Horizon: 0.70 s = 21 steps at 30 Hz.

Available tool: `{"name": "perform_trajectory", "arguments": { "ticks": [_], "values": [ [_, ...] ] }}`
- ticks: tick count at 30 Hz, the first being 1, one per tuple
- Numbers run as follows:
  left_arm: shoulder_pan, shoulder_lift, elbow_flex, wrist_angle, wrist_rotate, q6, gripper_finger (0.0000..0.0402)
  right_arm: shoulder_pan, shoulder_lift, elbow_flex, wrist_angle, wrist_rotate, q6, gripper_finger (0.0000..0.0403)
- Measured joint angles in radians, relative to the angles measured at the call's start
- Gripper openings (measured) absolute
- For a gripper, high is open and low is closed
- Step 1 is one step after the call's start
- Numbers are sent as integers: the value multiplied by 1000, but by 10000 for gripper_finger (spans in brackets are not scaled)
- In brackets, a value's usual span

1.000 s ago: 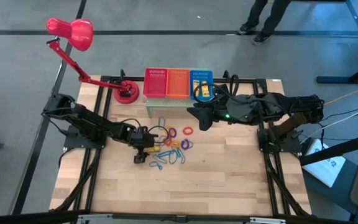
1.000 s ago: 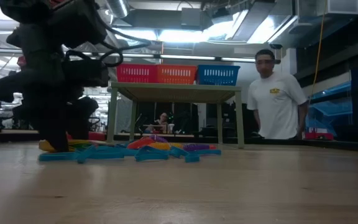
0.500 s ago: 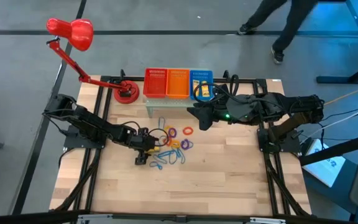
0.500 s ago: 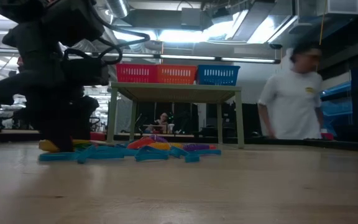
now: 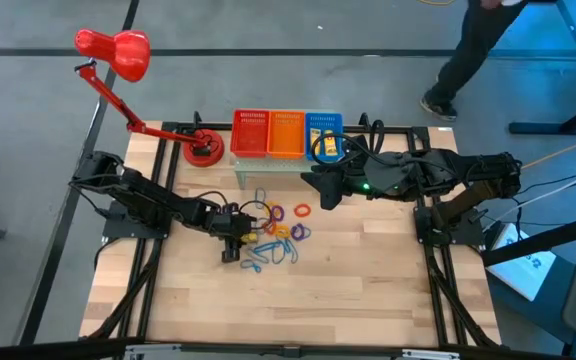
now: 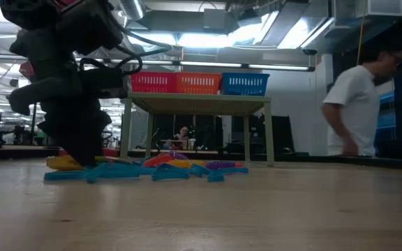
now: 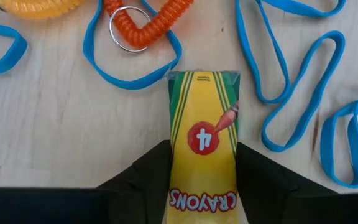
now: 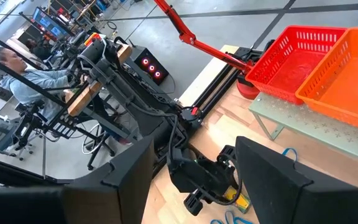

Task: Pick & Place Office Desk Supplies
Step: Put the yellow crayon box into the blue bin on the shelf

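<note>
A yellow crayon packet (image 7: 204,124) with green stripes lies flat on the wooden table (image 5: 368,290), at the left edge of a pile of supplies. The pile holds blue band loops (image 5: 268,255), orange, red and purple loops (image 5: 288,215), and an orange spiral cord with a key ring (image 7: 145,18). My left gripper (image 7: 204,158) is down at the pile (image 5: 232,240), shut on the packet. My right gripper (image 8: 194,186) hangs open and high over the table (image 5: 323,190), near the blue basket (image 5: 324,130), with nothing between its fingers. My left gripper pinches the packet's two long sides (image 7: 178,168) between its two fingers (image 7: 145,180), at the end printed CRAYONS. The fingers slant down from the table's left and point along the packet. The packet lies flat on the table, its other end over a blue band (image 7: 135,81).
Red (image 5: 250,134), orange (image 5: 286,134) and blue baskets stand in a row on a small stand at the table's far edge; the blue one holds a yellow item (image 5: 325,148). A red desk lamp (image 5: 118,55) stands at the far left. A person (image 6: 358,104) is beyond the table.
My left gripper has rolled a little at the wrist while staying down at the pile. The person beyond the table has walked off toward the right.
</note>
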Motion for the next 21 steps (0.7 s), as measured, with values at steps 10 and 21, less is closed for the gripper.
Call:
{"name": "perform_trajectory", "arguments": {
  "ticks": [10, 21],
  "values": [
    [72, -124, -2, 10, 52, 0, 141, 0, 0, 0, 0, -2, -34, 229],
    [160, -384, -1, 128, 339, -87, 141, 1, 0, 0, 1, -203, -334, 229]
  ]
}}
